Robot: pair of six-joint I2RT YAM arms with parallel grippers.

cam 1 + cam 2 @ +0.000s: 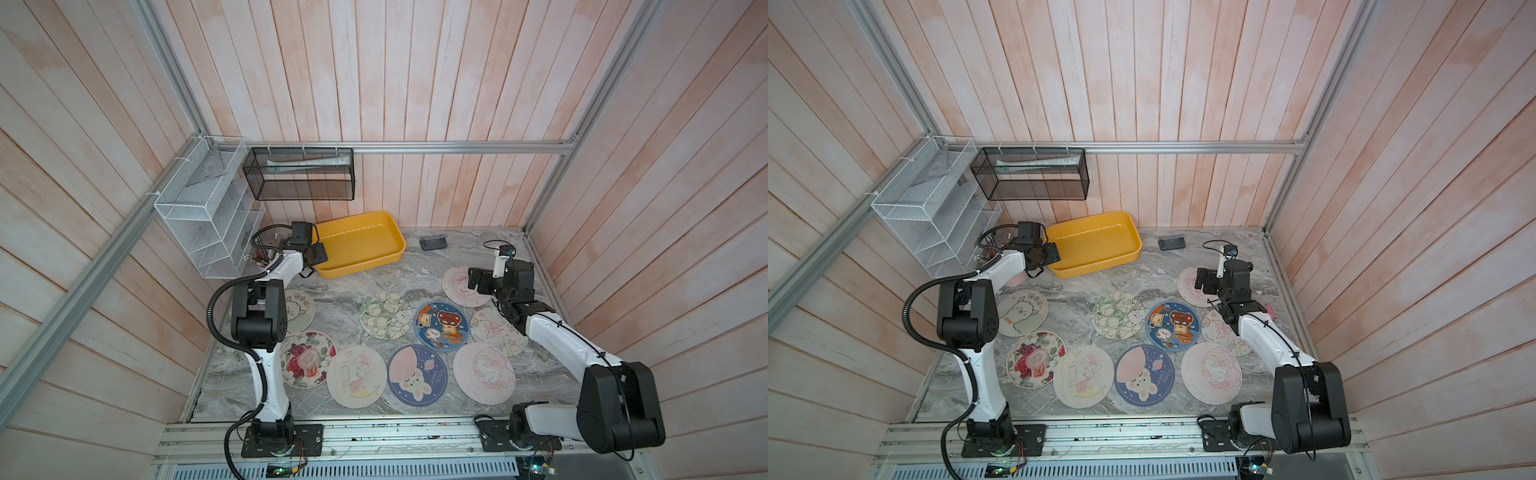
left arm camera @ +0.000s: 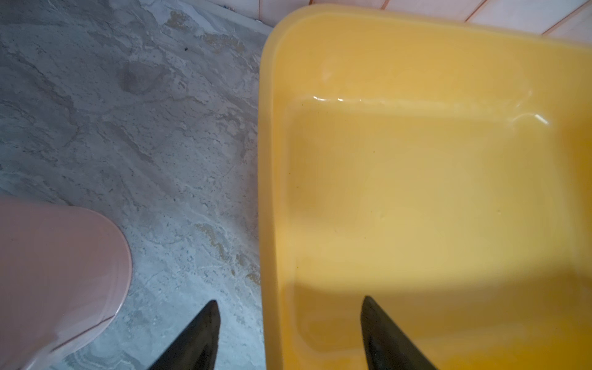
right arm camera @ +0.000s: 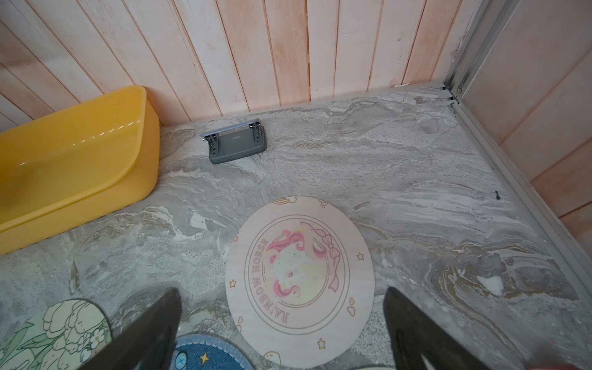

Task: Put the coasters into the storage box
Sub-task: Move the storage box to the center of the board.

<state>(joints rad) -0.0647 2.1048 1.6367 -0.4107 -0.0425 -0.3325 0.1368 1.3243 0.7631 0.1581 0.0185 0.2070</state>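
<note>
left gripper: jaws apart, holding nothing. They straddle the left end wall of the box. One finger is over the table and the other over the box floor. In the wrist view neither finger touches the wall.
left wrist: turned toward the box and pitched down, at the box's left end in both top views.
left arm: the white lower link rises steeply from its base on the front rail. The black elbow sits high and the forearm reaches back toward the far left corner.
right gripper: jaws spread wide, nothing between them. It hangs over the near edge of the Rainbow Horse coaster.
right wrist: pitched down and forward, facing the back wall.
right arm: the bulky shoulder sits low at the front right. The white forearm runs back and inward over the butterfly coaster.
coasters: nine lie flat on the table in front of the box, some overlapping at their edges. All of them are outside the box.
box: at the back, left of centre, against the wall.
hole punch: grey, on the table between the box and the Rainbow Horse coaster.
pink thing: glossy with a rounded edge, just beside the left gripper. What it is cannot be told.
</note>
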